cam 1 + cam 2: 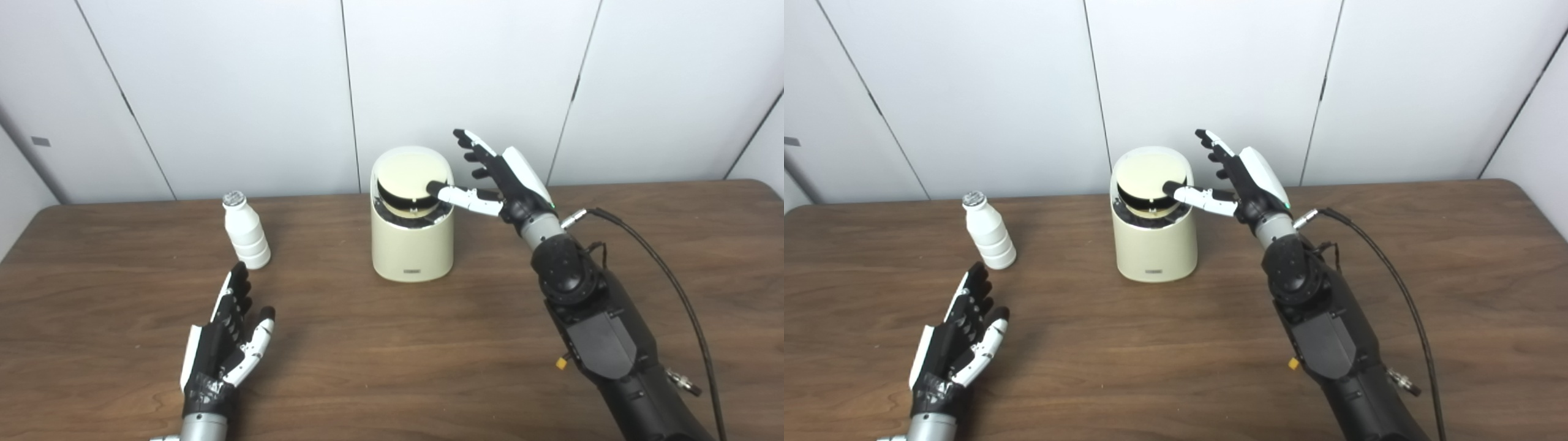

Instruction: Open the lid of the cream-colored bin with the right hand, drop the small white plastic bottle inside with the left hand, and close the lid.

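Observation:
The cream-colored bin [414, 245] stands at the middle of the table, its round lid [409, 177] tilted partly up with a dark gap under it. My right hand [499, 177] is open beside the bin's right side, fingers spread upward, its thumb reaching across to the lid's edge. The small white plastic bottle [246, 231] stands upright to the left of the bin. My left hand [229, 334] hovers open near the table's front left, fingertips just short of the bottle, holding nothing.
The brown wooden table [392, 343] runs to a white panelled wall [245, 92] behind. A black cable [667, 275] loops from my right wrist across the right side of the table.

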`<state>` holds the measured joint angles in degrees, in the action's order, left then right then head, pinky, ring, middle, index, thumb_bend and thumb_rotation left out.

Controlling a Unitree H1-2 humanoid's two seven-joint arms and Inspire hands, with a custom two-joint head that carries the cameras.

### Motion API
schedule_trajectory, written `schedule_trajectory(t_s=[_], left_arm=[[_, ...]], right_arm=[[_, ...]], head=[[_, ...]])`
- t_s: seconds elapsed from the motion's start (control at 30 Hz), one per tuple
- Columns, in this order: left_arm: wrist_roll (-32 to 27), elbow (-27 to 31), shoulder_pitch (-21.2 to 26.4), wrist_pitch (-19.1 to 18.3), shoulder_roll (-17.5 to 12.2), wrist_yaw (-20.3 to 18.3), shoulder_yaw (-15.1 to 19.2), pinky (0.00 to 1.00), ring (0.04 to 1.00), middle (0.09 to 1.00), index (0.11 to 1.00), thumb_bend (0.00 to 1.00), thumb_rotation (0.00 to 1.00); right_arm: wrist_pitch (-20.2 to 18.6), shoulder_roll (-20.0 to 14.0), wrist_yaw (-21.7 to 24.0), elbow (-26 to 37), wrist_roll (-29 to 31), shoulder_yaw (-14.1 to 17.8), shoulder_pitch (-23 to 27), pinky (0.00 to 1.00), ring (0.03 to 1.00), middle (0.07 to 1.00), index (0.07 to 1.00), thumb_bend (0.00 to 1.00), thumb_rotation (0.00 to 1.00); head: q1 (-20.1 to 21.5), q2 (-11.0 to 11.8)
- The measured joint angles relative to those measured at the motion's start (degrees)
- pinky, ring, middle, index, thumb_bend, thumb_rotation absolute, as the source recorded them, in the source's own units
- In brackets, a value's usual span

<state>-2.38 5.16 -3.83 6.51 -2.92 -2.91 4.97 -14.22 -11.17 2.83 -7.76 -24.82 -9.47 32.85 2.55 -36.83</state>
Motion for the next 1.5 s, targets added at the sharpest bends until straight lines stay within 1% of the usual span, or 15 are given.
schedule_trajectory(t_s=[0.2, 0.33, 0.47, 0.6, 0.7, 0.8, 0.83, 0.87, 0.9, 1.0, 1.1, 1.2, 1.23, 1.43, 1.5], left_arm=[[-0.02, -0.39, 0.31, 0.13, -0.11, 0.03, -0.05, 1.0, 1.0, 1.0, 1.0, 0.23, 0.22], [-0.02, -0.48, 0.37, 0.25, -0.35, 0.09, -0.06, 1.0, 1.0, 1.0, 1.0, 0.2, 0.22], [-0.02, -0.59, 0.38, 0.41, -0.68, 0.04, -0.25, 1.0, 1.0, 1.0, 1.0, 0.2, 0.22], [-0.16, -0.64, 0.47, 0.54, -0.77, 0.02, -0.32, 1.0, 1.0, 1.0, 1.0, 0.19, 0.22], [-0.19, -0.64, 0.46, 0.51, -0.87, 0.03, -0.33, 1.0, 1.0, 1.0, 1.0, 0.21, 0.29], [-0.21, -0.64, 0.47, 0.29, -1.01, 0.02, -0.35, 1.0, 1.0, 1.0, 1.0, 0.19, 0.3], [-0.21, -0.63, 0.47, 0.19, -1.02, 0.02, -0.35, 1.0, 1.0, 1.0, 1.0, 0.18, 0.3], [-0.14, -0.63, 0.47, 0.03, -1.05, 0.07, -0.37, 1.0, 1.0, 1.0, 1.0, 0.18, 0.29], [0.0, -0.62, 0.48, -0.13, -1.05, 0.11, -0.39, 1.0, 1.0, 1.0, 1.0, 0.19, 0.28], [0.33, -0.44, 0.45, -1.07, -1.07, 0.4, -0.36, 1.0, 1.0, 1.0, 1.0, 0.23, 0.29], [0.42, -0.4, 0.45, -1.27, -1.1, 0.47, -0.37, 1.0, 1.0, 1.0, 1.0, 0.25, 0.32], [0.01, -0.43, 0.46, -1.26, -1.13, 0.44, -0.24, 1.0, 1.0, 1.0, 1.0, 0.25, 0.33], [-0.15, -0.43, 0.46, -1.26, -1.15, 0.37, -0.19, 1.0, 1.0, 1.0, 1.0, 0.24, 0.31], [-1.33, -0.4, 0.46, -1.5, -1.33, -0.12, -0.15, 1.0, 1.0, 1.0, 1.0, 0.25, 0.31], [-2.0, -0.4, 0.46, -1.51, -1.44, -0.28, -0.16, 1.0, 1.0, 1.0, 1.0, 0.22, 0.31]], right_arm=[[-0.3, -0.55, 1.08, 1.86, 1.28, 1.4, -2.37, 0.79, 0.885, 0.929, 0.932, 0.56, 0.68], [-1.6, -1.78, 2.02, 4.01, 1.82, 2.49, -4.4, 0.8, 0.887, 0.926, 0.929, 0.55, 0.67], [-2.45, -2.67, 2.25, 7.78, 2.34, 3.85, -6.09, 0.82, 0.889, 0.916, 0.921, 0.55, 0.69], [-2.69, -3.48, 3.18, 11.61, 3.29, 4.06, -9.29, 0.84, 0.89, 0.919, 0.927, 0.53, 0.71], [-2.86, -3.94, 4.16, 14.13, 4.33, 4.29, -12.49, 0.84, 0.893, 0.923, 0.924, 0.49, 0.68], [-3.34, -3.88, 4.35, 16.05, 5.88, 5.47, -15.63, 0.81, 0.884, 0.916, 0.914, 0.49, 0.73], [-3.32, -3.87, 4.33, 16.56, 6.32, 5.93, -16.46, 0.82, 0.885, 0.911, 0.909, 0.5, 0.79], [-2.98, -3.8, 4.26, 16.91, 7.06, 6.53, -17.48, 0.85, 0.896, 0.918, 0.914, 0.5, 0.85], [-1.72, -3.56, 4.21, 16.98, 8.47, 7.28, -18.3, 0.87, 0.903, 0.922, 0.916, 0.5, 0.88], [2.74, -1.65, 3.98, 16.98, 14.51, 10.23, -21.78, 0.92, 0.932, 0.94, 0.932, 0.52, 0.91], [4.18, -0.12, 4.0, 16.9, 18.75, 11.84, -24.71, 0.95, 0.941, 0.946, 0.936, 0.57, 0.99], [5.27, 0.57, 3.98, 16.46, 21.09, 12.68, -26.46, 0.95, 0.933, 0.934, 0.92, 0.66, 1.0], [5.54, 0.7, 3.96, 16.34, 21.38, 12.89, -26.78, 0.95, 0.933, 0.933, 0.921, 0.66, 1.0], [8.0, 1.04, 3.33, 15.38, 21.65, 13.0, -27.71, 0.97, 0.951, 0.945, 0.928, 0.65, 1.0], [8.42, 1.37, 3.21, 14.45, 22.35, 13.31, -27.89, 0.98, 0.961, 0.951, 0.931, 0.64, 1.0]], head=[[0.09, 0.62], [0.35, 0.7], [0.44, 0.7], [0.35, 0.35], [0.53, 0.09], [0.53, 0.0], [0.27, -0.09], [0.26, -0.09], [-0.26, -0.26], [-0.53, -0.53], [-0.26, -0.7], [0.0, -0.53], [0.09, -0.61], [0.17, -0.79], [0.26, -0.79]])
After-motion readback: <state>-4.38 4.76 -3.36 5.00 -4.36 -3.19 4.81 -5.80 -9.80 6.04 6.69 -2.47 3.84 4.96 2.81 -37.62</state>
